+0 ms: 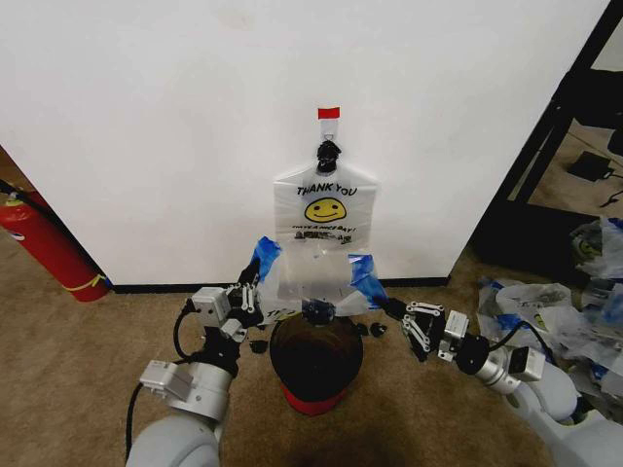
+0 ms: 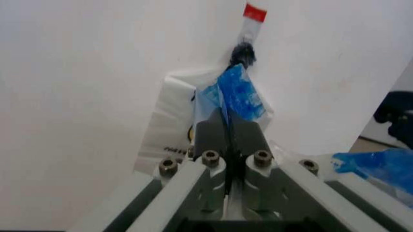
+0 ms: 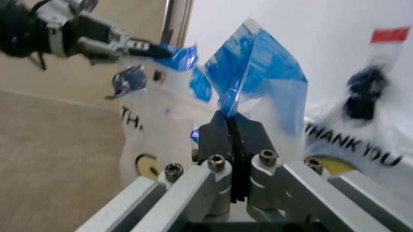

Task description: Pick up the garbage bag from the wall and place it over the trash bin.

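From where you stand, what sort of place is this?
Probably a lab or workshop test corner: a bare white wall with a taped hook, thin brown carpet, a red fire extinguisher on the floor, and a heap of spare plastic bags.

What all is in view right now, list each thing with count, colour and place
bags: two, white, one hung on the hook, one with blue-taped handles held by the grippers over the bin
hook: one, black, on the wall under the red tape
wall: white, black baseboard
bin: one, dark with red base, below the bags
extinguisher: one, red, far left on the floor
bag pile: several, white and blue, floor at right
left gripper: shut on the left handle
right gripper: shut on the right handle
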